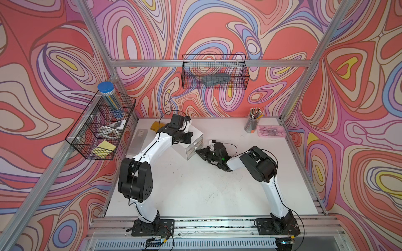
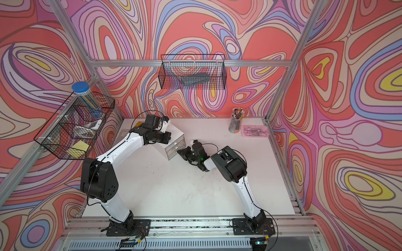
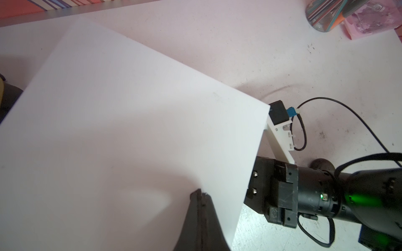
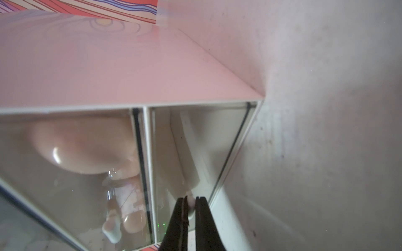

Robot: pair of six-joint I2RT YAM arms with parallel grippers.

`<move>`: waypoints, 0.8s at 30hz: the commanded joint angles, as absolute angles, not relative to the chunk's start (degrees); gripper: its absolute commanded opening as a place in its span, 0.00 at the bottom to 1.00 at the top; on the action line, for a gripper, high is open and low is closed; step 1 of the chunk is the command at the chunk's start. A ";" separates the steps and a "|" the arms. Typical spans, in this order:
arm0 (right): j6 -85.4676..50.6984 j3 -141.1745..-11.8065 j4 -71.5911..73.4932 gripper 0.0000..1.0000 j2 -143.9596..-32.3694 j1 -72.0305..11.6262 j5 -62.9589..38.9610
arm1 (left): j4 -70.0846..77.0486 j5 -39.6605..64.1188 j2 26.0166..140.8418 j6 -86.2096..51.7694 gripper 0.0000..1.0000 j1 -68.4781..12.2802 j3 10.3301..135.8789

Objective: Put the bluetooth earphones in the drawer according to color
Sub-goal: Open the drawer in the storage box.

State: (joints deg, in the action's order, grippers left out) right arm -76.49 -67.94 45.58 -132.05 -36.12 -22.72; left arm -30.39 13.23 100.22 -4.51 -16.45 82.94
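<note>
right gripper (image 4: pixel 191 198) closed on drawer handle (image 4: pixel 191 206), pink earphones (image 4: pixel 82 147) inside next drawer (image 4: pixel 54 195)

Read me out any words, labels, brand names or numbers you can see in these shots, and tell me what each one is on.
No text here can be read.
Small label on the frosted box: too small to read.
Print on the white packet in the wire basket: blurred, unreadable.
Drawer cabinet: no writing shows on it.
</note>
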 commanded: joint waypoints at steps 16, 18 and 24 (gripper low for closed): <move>-74.29 -64.65 43.60 0.00 -128.75 -35.37 -21.98 | -39.71 12.84 103.21 -4.70 0.00 -17.22 81.19; -73.88 -63.29 43.42 0.00 -127.59 -35.20 -22.07 | -39.71 12.90 103.20 -4.66 0.00 -17.18 81.21; -73.57 -60.21 43.49 0.00 -125.23 -35.03 -21.74 | -39.76 12.92 103.12 -4.66 0.00 -17.23 81.21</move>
